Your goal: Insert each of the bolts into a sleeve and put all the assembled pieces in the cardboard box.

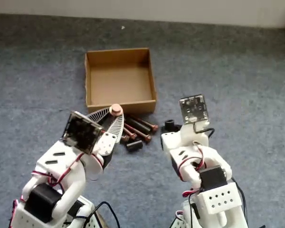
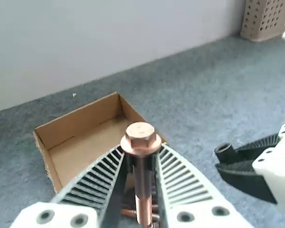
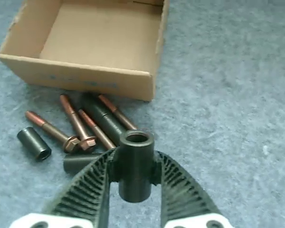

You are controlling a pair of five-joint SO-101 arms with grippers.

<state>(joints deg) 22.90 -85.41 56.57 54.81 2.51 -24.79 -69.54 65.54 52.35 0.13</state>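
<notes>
My left hand (image 2: 141,154) grips a bolt (image 2: 140,137), head up. My right hand (image 3: 135,159) grips a sleeve (image 3: 136,142), hole up. More bolts (image 3: 76,123) lie by the box (image 3: 80,78).

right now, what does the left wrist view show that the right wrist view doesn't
Left wrist view: the left gripper shut on a copper bolt, head up, with a pale wall behind. Right wrist view: the right gripper shut on a black sleeve, with loose bolts and sleeves lying on the carpet by the box. Both: the cardboard box and the carpet.
</notes>
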